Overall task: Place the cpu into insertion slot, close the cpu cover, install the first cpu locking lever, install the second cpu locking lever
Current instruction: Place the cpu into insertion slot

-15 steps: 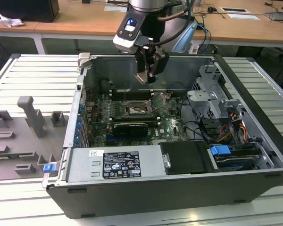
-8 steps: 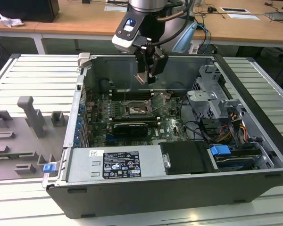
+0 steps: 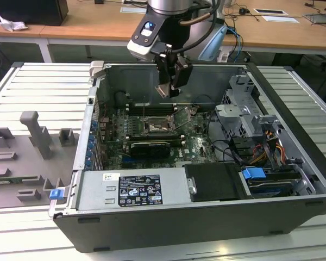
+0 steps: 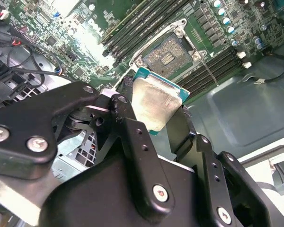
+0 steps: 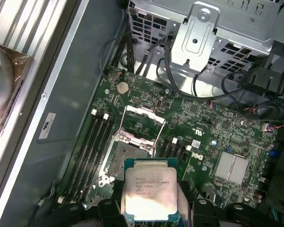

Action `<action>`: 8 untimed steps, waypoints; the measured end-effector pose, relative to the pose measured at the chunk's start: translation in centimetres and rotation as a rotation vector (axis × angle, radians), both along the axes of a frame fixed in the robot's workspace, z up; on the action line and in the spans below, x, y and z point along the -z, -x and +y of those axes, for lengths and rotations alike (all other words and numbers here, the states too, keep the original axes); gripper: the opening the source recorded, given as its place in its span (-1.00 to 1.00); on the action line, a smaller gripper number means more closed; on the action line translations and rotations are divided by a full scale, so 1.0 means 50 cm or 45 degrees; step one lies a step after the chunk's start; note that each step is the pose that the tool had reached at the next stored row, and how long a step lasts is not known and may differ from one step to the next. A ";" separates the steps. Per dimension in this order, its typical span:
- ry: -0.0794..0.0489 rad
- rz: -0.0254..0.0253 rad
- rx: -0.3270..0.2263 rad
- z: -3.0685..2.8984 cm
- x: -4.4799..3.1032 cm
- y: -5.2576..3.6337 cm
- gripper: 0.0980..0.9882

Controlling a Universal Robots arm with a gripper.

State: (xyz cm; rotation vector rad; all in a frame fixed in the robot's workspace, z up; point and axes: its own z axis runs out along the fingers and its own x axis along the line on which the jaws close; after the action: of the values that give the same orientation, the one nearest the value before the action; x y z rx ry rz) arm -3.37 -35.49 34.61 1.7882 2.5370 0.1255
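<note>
Gripper point(image 3: 168, 93) clamps the cpu point(image 5: 150, 191) by its edges above the motherboard point(image 5: 206, 120); insertion slot point(image 5: 127, 153) lies bare between memory slots point(image 5: 95, 142); cpu cover point(image 5: 144, 117) swung open.

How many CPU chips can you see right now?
1. The cpu is clamped in the gripper, held in the air near the empty insertion slot. Another could be hidden elsewhere in the case.

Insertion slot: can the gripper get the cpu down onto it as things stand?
Probably yes. The gripper, shut on the cpu, hangs above the insertion slot; the cpu cover is swung open, off the pin field, and nothing shows between chip and socket.
</note>
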 end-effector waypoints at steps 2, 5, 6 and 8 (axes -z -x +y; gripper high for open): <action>0.000 0.0000 0.015 0.000 0.000 0.000 -0.03; 0.000 0.0001 0.045 0.000 0.002 0.000 -0.03; 0.000 0.0002 0.052 0.000 0.002 0.000 -0.03; 0.000 0.0003 0.063 0.000 0.003 0.000 -0.03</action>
State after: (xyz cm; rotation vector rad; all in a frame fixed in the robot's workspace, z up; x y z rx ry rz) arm -3.37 -35.49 34.44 1.8498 2.4904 0.1238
